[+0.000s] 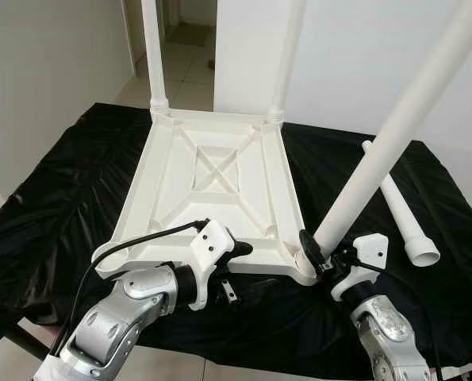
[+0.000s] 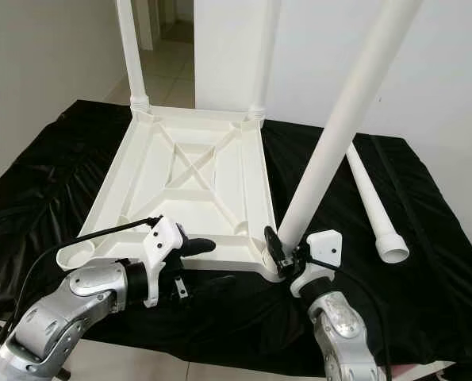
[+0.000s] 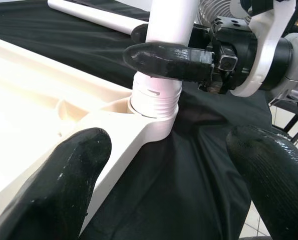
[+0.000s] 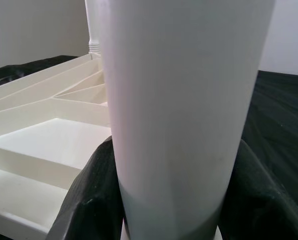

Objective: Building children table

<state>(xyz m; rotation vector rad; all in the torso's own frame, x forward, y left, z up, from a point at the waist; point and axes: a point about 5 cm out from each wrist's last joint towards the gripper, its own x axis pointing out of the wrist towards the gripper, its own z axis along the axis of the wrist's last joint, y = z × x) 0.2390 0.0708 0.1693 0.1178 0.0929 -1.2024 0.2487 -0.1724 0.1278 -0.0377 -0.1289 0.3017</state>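
Note:
A white plastic tabletop (image 1: 163, 184) lies upside down on a black cloth (image 1: 53, 190). Two white legs (image 1: 154, 48) (image 1: 291, 48) stand upright in its far corners. A third leg (image 1: 394, 135) leans to the right, its threaded end (image 3: 156, 95) sitting in the near right corner socket. My right gripper (image 1: 315, 252) is shut on this leg just above the thread, its fingers (image 4: 88, 200) on both sides of the tube (image 4: 184, 100). Just left of that corner, my left gripper (image 1: 247, 270) stands open at the tabletop's near edge. One of its fingers (image 3: 68, 185) overlaps the edge.
A fourth white leg (image 1: 396, 210) lies loose on the cloth to the right of the tabletop. A white wall stands close behind the table. A tiled doorway (image 1: 184, 55) opens at the back left. The cloth's near edge hangs just below my arms.

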